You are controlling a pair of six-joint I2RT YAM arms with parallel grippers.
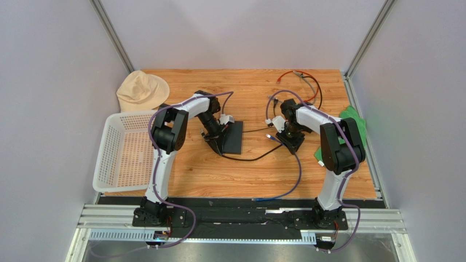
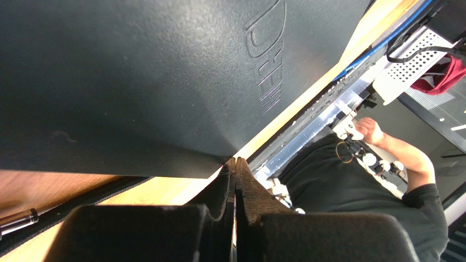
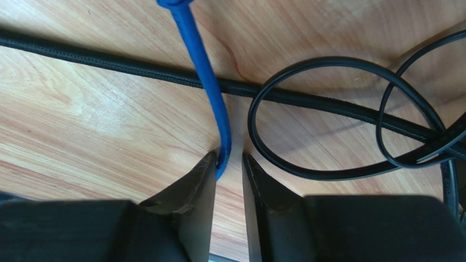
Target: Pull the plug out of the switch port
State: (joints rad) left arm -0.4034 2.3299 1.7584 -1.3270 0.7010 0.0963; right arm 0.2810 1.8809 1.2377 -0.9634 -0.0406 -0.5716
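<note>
Since the right claw (image 3: 228, 157) stands a little spread, with the blue cable (image 3: 205, 71) lying loose in the gap against one finger rather than pinched, we judge the main risk to be a grip on the cord and not on the plug (image 1: 269, 136). A pull there could let the cable slide through, or strain it. From above, the plug appears to lie on the desk (image 3: 82, 120) at 3 o'clock of the black box (image 1: 234, 136), apart from its edge, so it may be out already. The switch port itself we cannot make out. Just beside the claw at 2 o'clock black cables (image 3: 306, 164) loop, and a thicker braided cable (image 3: 109, 61) crosses under the blue cable toward 12 o'clock. Dragging could snag them and tug the box. The left claw (image 2: 236, 164), pressed together with nothing between, rests at the box's corner. If it slips off, the box would be free to slide.
</note>
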